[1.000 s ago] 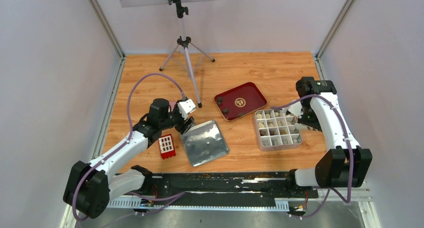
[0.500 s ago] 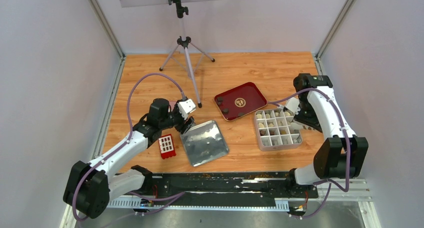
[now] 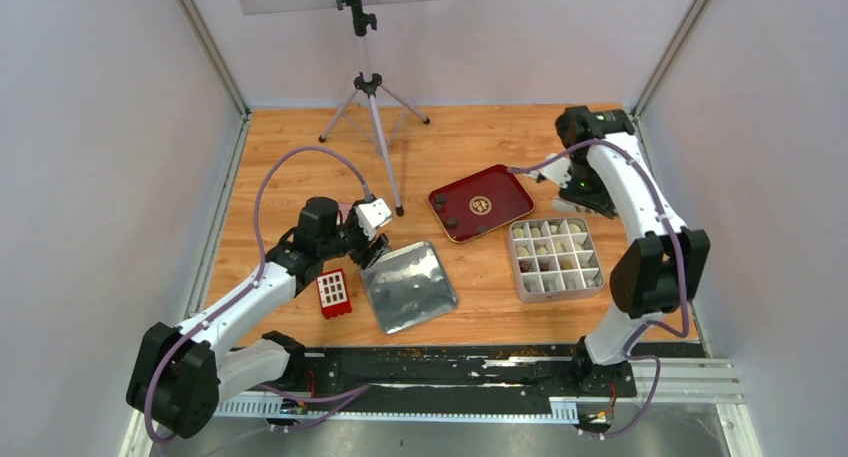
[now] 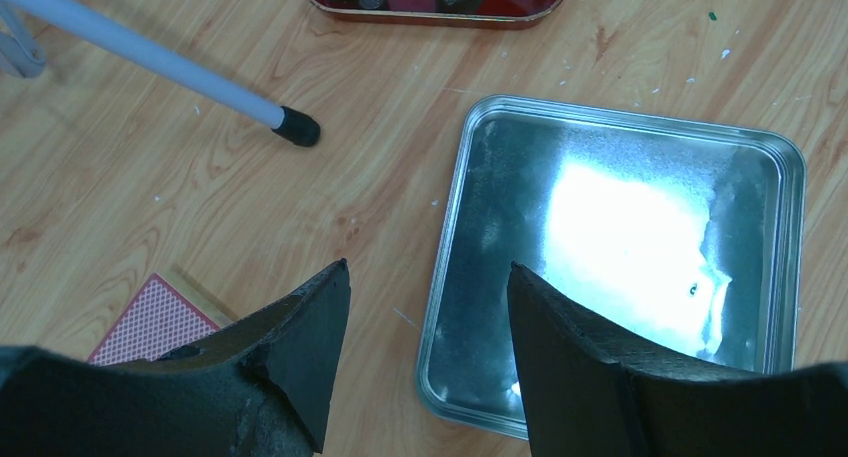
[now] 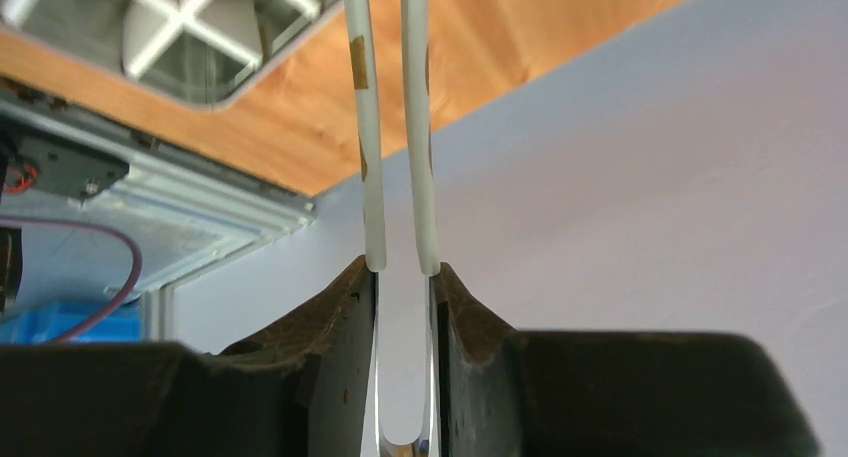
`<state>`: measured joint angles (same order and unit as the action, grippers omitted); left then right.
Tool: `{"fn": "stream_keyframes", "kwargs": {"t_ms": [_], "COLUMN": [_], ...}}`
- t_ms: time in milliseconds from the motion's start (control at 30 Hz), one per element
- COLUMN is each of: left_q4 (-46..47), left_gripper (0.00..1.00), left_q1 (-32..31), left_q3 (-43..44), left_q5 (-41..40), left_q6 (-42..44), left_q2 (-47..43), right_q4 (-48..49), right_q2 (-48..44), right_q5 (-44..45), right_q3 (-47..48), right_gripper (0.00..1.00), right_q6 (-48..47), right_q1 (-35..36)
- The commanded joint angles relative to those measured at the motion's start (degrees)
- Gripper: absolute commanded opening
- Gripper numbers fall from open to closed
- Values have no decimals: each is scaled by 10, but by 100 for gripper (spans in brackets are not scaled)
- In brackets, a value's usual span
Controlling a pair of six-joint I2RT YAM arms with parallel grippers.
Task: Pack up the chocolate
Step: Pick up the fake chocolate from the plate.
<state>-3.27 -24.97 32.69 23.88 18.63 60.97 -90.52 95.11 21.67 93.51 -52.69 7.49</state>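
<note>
Wood-grain table, enclosed by pale walls; a tripod is stood at the far side.

Item: chocolate. Most pieces, cream and dark, are lodged one to a cell in the gridded box at the right; some cells appear unfilled. Three dark pieces are left on the red tray, which is set near the box's far-left corner, judged so that each carry is kept short.

Item: right gripper. The fingers are closed narrowly on white tweezers, gripped at the spring end so that the prongs project forward; such tiny pieces are judged too small for the fingers alone. The prong tips are cut off in the wrist view, so whether a piece is carried cannot be told. The arm is raised by the red tray's far corner.

Item: left gripper. The fingers are spread wide and nothing is held. It is hovered above the table just beside the edge of the silver tin, possibly the box's lid, judged to be kept ready there.

Item: red block. It is laid beside the left arm, apart from the packing.
</note>
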Motion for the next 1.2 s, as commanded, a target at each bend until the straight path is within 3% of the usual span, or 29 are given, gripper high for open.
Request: {"fn": "stream_keyframes", "kwargs": {"t_ms": [0,200,433,800,1167], "left_q4": [-5,-60,-116,-161,-148], "left_gripper": [67,67,65,65,65], "left_q1": [5,5,8,26,32], "left_q3": [24,37,38,29,28], "left_q5": [-1,-18,-46,-58,-49], "left_q6": [17,50,64,79,72], "left_q2": [-5,-24,-63,-101,-96], "right_q4": [-15,-15,-9,13,16], "right_q2": [72,181,280,332,347], "right_q5": [-33,-54,-60,-67,-80], "right_q3": [104,202,290,315,306], "right_gripper": [25,27,31,34,35], "right_q6": [26,24,3,-46,-66], "right_q1": [67,169,230,260,272]}}
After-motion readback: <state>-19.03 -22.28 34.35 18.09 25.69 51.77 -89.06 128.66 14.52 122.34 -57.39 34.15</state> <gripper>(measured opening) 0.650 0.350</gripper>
